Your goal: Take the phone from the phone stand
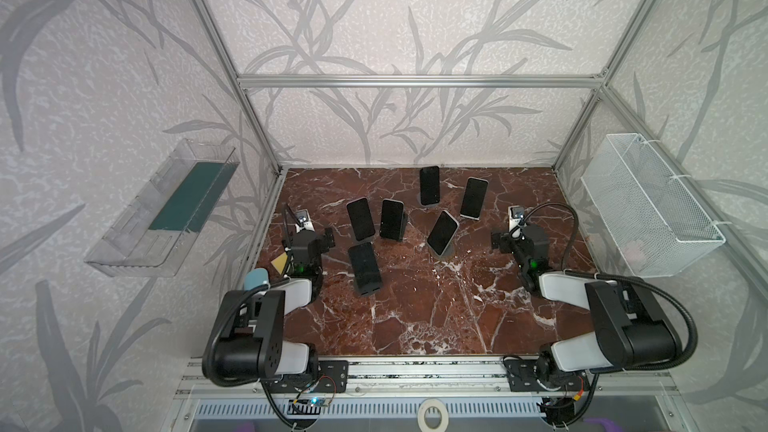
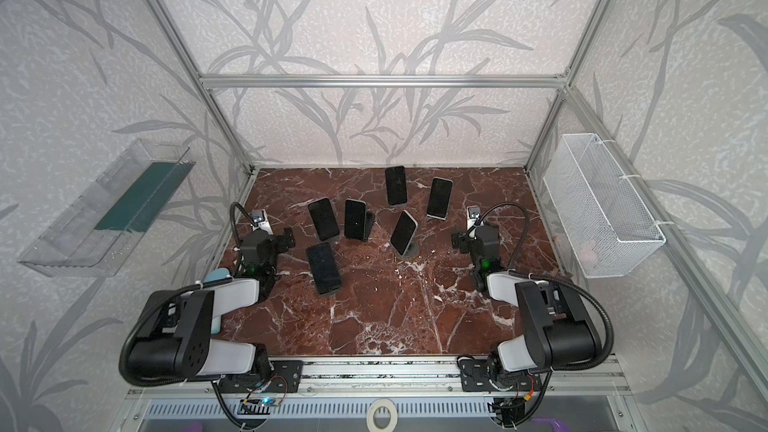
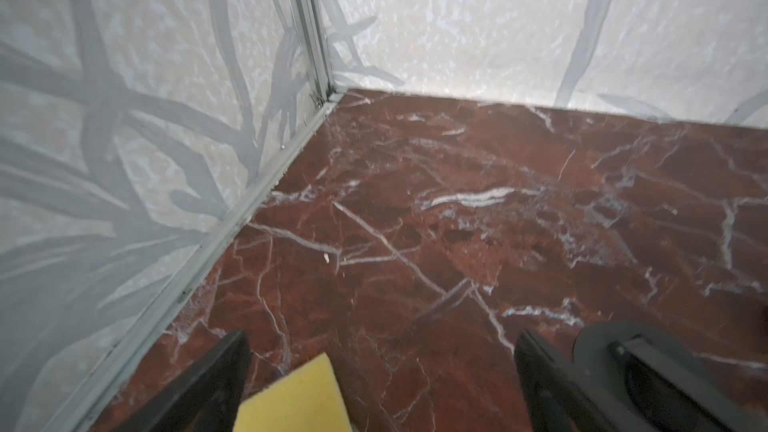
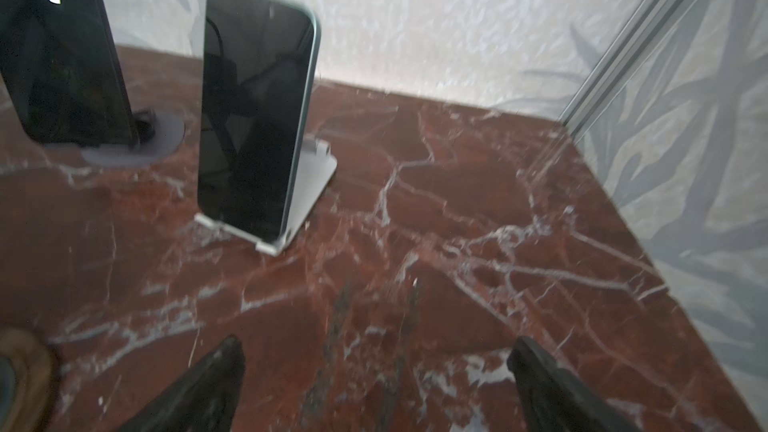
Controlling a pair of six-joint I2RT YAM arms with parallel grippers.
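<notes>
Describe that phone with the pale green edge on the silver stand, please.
The phone is a slim slab with rounded corners, a dark screen that is off and mirrors the room, and a pale green rim. It stands in portrait, leaning back, its bottom edge caught in the front lip of a flat silver stand on the red marble table. In both top views it sits toward the back right. Only the stand touches it; the open right claw is apart from it.
</notes>
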